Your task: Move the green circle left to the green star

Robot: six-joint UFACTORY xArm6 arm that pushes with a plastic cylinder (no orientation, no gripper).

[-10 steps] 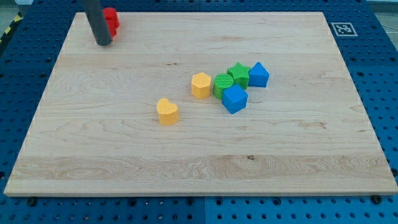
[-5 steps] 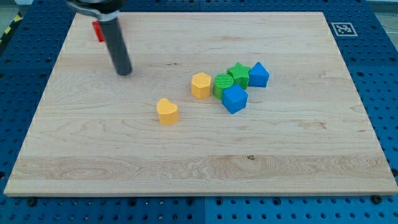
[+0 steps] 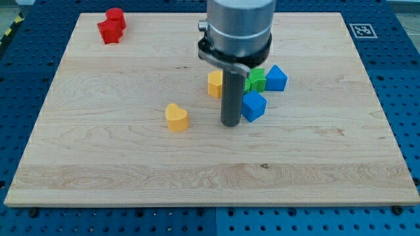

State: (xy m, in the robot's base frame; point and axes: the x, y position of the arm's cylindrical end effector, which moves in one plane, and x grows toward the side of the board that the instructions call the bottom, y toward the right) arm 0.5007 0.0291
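Seven blocks visible on the board (image 3: 315, 164): two red at 11 o'clock (image 3: 110, 26), yellow heart (image 3: 176, 117), yellow hexagon-like block (image 3: 214, 84), green star (image 3: 256, 78), blue cube, blue triangle (image 3: 275, 77) (image 3: 252, 105). Green circle hidden behind rod; presumably between yellow block and star. My tip (image 3: 230, 124) sits at 6 o'clock of the cluster, just beside the blue cube. No claw on this rig. Judged: circle not confirmably placed left of star; push still ahead.
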